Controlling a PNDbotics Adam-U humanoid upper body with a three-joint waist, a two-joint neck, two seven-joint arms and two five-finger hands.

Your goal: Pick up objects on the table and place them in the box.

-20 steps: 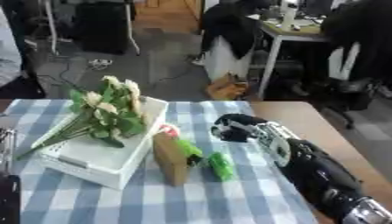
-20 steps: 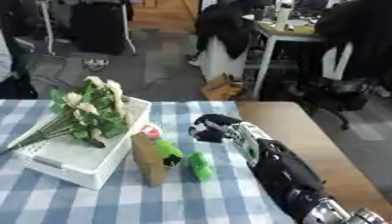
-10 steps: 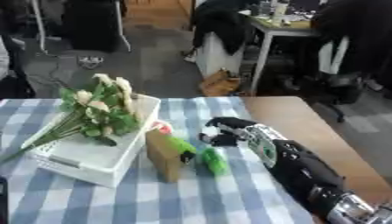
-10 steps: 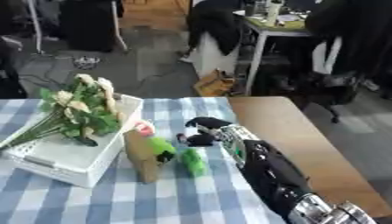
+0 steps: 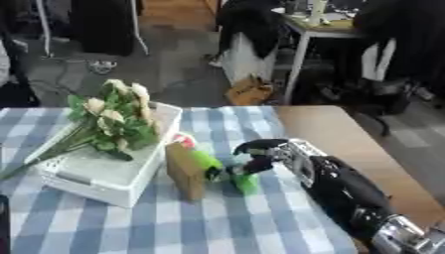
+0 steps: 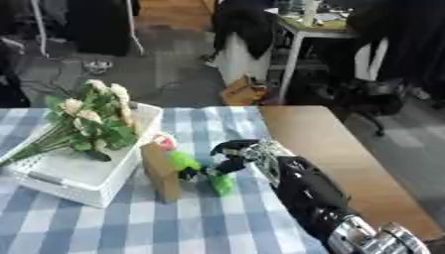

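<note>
A white box [image 5: 96, 171] sits at the left of the checked table and holds a bunch of cream flowers with green leaves [image 5: 114, 121]. Against its right side stands a brown carton [image 5: 185, 171] with a pink-red thing [image 5: 184, 140] behind it. Two bright green objects lie beside the carton, one [image 5: 207, 161] leaning on it and one [image 5: 245, 182] on the cloth. My right hand [image 5: 259, 158] reaches in from the lower right and hovers over the green objects, fingers curled downward close to them. Whether they touch is unclear. My left hand does not show.
The blue-and-white checked cloth [image 5: 217, 223] covers the table's left part; bare wood [image 5: 330, 134] lies to the right. Beyond the far edge are office desks, chairs and a brown bag on the floor.
My right hand has moved left and down, from beside the green objects to just over them. The camera has also shifted, so the whole scene sits differently.
</note>
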